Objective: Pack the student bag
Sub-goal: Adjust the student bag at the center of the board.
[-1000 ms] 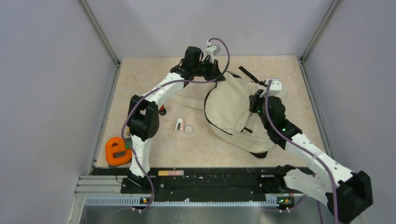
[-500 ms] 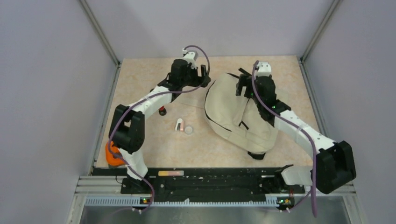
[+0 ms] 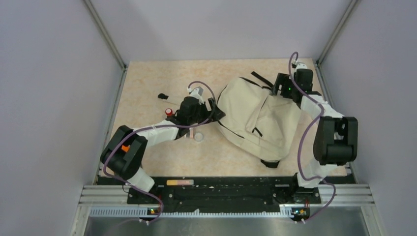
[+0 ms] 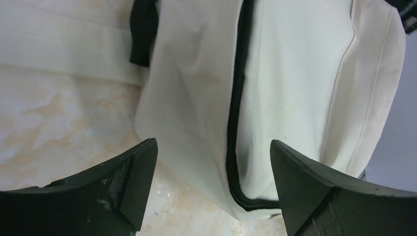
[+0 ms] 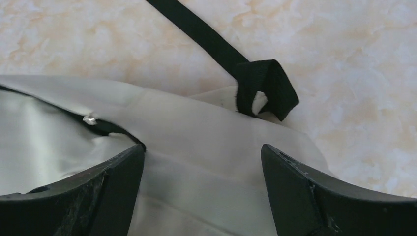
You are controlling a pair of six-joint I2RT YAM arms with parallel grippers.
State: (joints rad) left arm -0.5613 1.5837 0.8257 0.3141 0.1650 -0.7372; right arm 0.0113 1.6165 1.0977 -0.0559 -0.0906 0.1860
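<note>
On beige table [image 3: 147, 83], student bag [image 3: 255, 118]

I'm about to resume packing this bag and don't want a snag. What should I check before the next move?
1. Left gripper open and empty: ok.
2. Right gripper open and empty: ok.
3. Student bag lying flat on the table: ok.
4. Bag's main opening unzipped: cannot tell; the left wrist view shows only a black zipper line.
5. Black strap clear of the right gripper: ok, it lies on the table beyond the fingertips.
6. Loose items packed: not ok; a small white round item sits on the table outside the bag.
</note>
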